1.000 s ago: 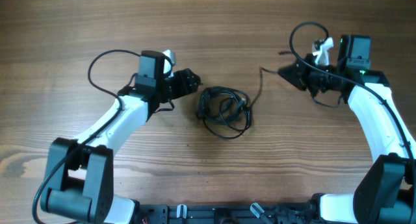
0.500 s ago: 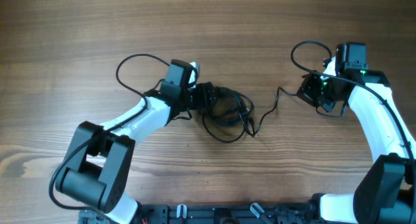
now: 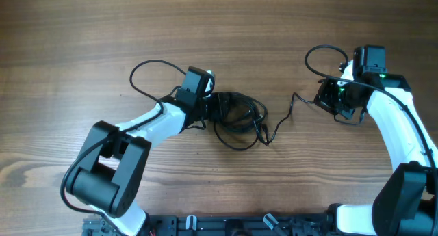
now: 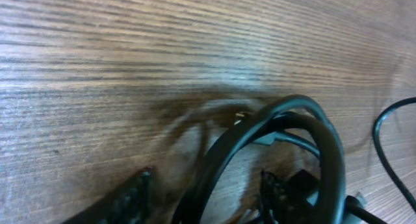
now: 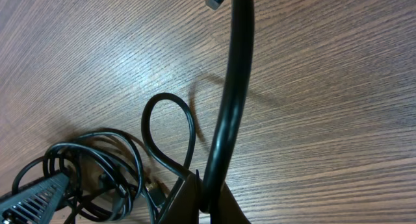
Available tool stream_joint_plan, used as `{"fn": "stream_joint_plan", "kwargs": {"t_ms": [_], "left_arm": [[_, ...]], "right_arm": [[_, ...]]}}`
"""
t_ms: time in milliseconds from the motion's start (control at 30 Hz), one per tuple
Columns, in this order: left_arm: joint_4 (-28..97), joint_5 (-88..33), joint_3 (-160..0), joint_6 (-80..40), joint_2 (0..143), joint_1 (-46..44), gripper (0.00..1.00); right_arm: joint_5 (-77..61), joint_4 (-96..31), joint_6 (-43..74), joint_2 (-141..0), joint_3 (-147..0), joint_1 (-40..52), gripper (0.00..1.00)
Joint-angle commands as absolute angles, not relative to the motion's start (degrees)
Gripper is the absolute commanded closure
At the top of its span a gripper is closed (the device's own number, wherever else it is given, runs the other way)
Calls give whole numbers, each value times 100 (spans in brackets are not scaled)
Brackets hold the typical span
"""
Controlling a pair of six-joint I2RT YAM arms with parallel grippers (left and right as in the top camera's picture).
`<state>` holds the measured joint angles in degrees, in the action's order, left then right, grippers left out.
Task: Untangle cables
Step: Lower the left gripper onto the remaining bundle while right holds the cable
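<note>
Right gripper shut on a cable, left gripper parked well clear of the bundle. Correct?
Not quite. The left gripper is not clear of the bundle: it is at it, jaws either side of a strand, as the left wrist view shows. The right gripper is indeed shut on a cable.

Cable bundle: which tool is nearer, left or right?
Left. Left tool sits at the bundle's left edge, fingers either side of its strands. Right tool is off to the bundle's right, shut on a trailing cable.

One tangled bundle of cables (image 3: pixel 236 117), strands too knotted to count; one bench (image 3: pixel 68 44); two grippers, left gripper (image 3: pixel 217 105) and right gripper (image 3: pixel 324 97)
</note>
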<state>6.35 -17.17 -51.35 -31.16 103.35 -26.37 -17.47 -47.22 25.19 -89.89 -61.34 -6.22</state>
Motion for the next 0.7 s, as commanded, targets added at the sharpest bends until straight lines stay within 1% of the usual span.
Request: {"fn": "stream_joint_plan", "kwargs": {"t_ms": [0, 67, 100, 133, 167, 233, 267, 367, 400, 467, 567, 667], "left_arm": [[528, -1643, -5120, -3199, 10534, -2652, 65], [443, -1645, -5122, -3251, 10534, -2652, 84], [403, -1645, -5122, -3312, 10534, -2652, 91], [368, -1645, -5122, -3350, 10534, -2652, 95], [316, -1673, -5122, -3352, 10534, -2652, 96], [226, -1761, -5122, -3393, 10534, -2652, 96], [217, -1806, -5140, -3393, 10534, -2650, 96], [207, -1940, -5177, -3393, 10527, -2609, 96], [187, -1997, -5181, -3393, 10527, -2576, 96], [187, -1994, -5181, -3393, 10527, -2528, 96], [178, -1994, -5181, -3437, 10527, -2460, 96], [167, -1994, -5181, -3634, 10527, -2429, 96]], "right_arm": [[-1483, -4742, 2397, -8967, -6139, -628, 94], [-1487, -4722, 2399, -8967, -6139, -628, 91], [-1511, -4718, 2401, -8967, -6139, -628, 90], [-1540, -4718, 2397, -8967, -6139, -628, 90], [-1573, -4720, 2394, -8967, -6139, -631, 89], [-1579, -4729, 2357, -8967, -6141, -631, 78], [-1815, -4764, 2038, -8967, -6171, -631, 64], [-2349, -5037, 1806, -8947, -6460, -631, 44], [-2368, -5190, 1815, -8945, -6624, -628, 36], [-2370, -5465, 1815, -8945, -6904, -628, 32], [-2484, -5806, 1791, -8943, -7126, -628, 31], [-2884, -6193, 1474, -8945, -7124, -578, 30]]}}
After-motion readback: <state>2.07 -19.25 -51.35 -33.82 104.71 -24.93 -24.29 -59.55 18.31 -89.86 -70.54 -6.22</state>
